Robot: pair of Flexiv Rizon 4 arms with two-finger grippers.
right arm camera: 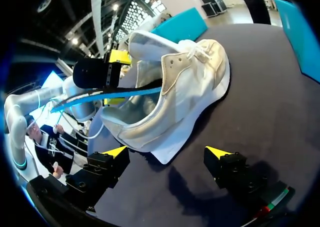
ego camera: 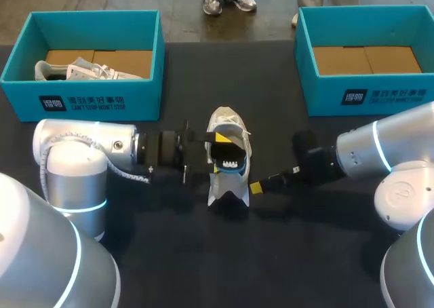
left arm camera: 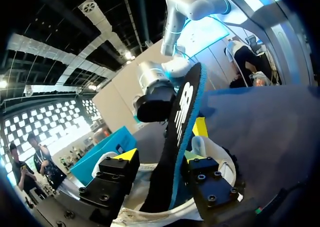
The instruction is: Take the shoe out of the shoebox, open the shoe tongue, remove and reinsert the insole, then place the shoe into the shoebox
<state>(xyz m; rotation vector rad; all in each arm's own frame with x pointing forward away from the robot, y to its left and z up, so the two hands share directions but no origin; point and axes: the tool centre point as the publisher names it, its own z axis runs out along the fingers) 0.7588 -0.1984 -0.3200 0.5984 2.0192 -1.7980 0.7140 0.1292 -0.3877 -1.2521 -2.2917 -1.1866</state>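
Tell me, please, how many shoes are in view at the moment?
2. One white shoe lies on the dark table, in the middle; a second shoe lies inside the left shoebox. That box's near wall may hide more.

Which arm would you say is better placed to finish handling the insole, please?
Left, I think: the left gripper already grips the insole, which stands partly out of the shoe. The right gripper hangs open beside the shoe, holding nothing.

Smooth white leather-look shoe [ego camera: 227, 126], matt black foam insole [left arm camera: 180, 122], matt dark cloth table [ego camera: 305, 254]
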